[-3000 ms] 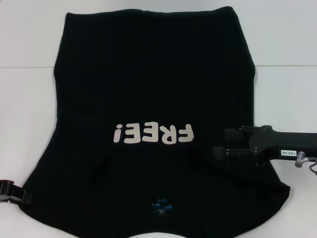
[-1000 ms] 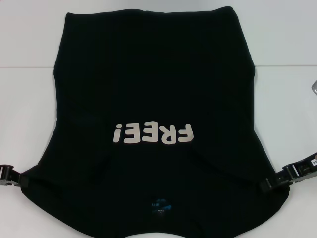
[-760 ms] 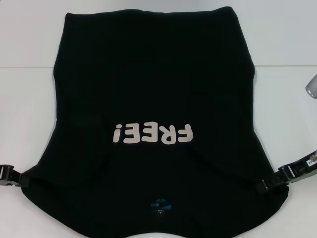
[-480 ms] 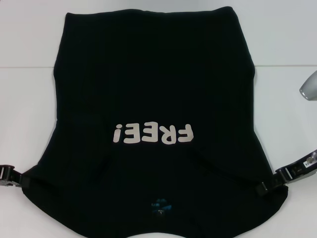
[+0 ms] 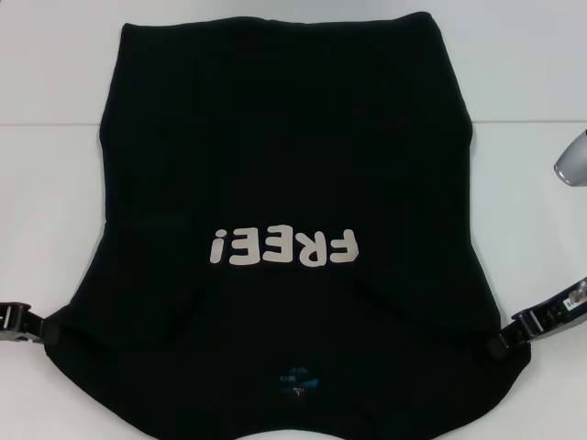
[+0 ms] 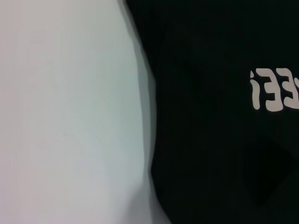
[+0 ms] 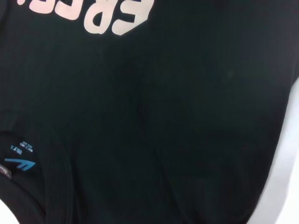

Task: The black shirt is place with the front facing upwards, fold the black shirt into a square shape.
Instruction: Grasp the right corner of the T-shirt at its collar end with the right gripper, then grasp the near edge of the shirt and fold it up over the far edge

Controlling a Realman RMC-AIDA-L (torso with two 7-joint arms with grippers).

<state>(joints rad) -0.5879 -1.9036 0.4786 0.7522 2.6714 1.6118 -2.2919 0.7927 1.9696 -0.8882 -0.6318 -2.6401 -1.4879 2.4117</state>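
The black shirt [image 5: 284,147] lies flat, front up, on the white table, its collar toward me. White "FREE!" lettering [image 5: 282,247] reads upside down, and a small blue neck label [image 5: 298,378] sits near the collar. Both sleeves look tucked in. My left gripper [image 5: 44,329] touches the shirt's near left corner. My right gripper [image 5: 503,345] touches the near right corner. The left wrist view shows the shirt [image 6: 210,140] edge and lettering [image 6: 275,89]. In the right wrist view I see fabric [image 7: 163,116], the label [image 7: 21,161] and lettering [image 7: 117,16].
The white table [image 5: 55,183] surrounds the shirt on both sides, with a faint seam running across it. A silver part of my right arm [image 5: 573,160] pokes in at the right edge.
Three seconds ago my right gripper was over the shirt's right side; it has since moved out to the near right corner. The left gripper has barely moved. The shirt's near corners have shifted a little.
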